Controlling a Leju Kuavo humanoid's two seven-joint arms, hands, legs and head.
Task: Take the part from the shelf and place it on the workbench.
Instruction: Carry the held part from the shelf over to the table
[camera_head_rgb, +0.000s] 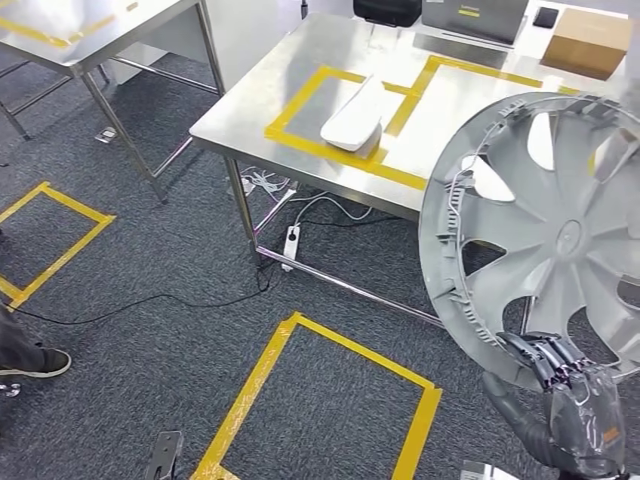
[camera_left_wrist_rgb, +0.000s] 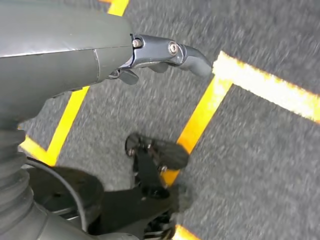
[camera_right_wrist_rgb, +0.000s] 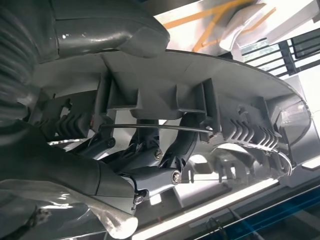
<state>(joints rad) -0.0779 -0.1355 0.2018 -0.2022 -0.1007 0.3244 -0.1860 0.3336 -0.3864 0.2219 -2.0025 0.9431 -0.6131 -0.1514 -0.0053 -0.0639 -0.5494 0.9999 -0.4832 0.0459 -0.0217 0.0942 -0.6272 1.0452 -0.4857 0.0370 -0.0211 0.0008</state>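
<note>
A steel tabletop (camera_head_rgb: 302, 85) marked with yellow tape rectangles stands ahead, far and slightly left. A large round silver-grey plastic wheel cover (camera_head_rgb: 555, 235) is held upright at near right, over the carpet and overlapping the tabletop's near right edge in this view. The right hand (camera_head_rgb: 577, 395) clamps its lower rim, fingers (camera_right_wrist_rgb: 158, 167) hooked inside. A white curved plastic part (camera_head_rgb: 355, 118) already lies on the tabletop. The left hand (camera_left_wrist_rgb: 166, 52) hangs over the carpet, holding nothing; whether its fingers are apart is unclear. Carrying seems under way; next, reach forward and lay the cover flat.
</note>
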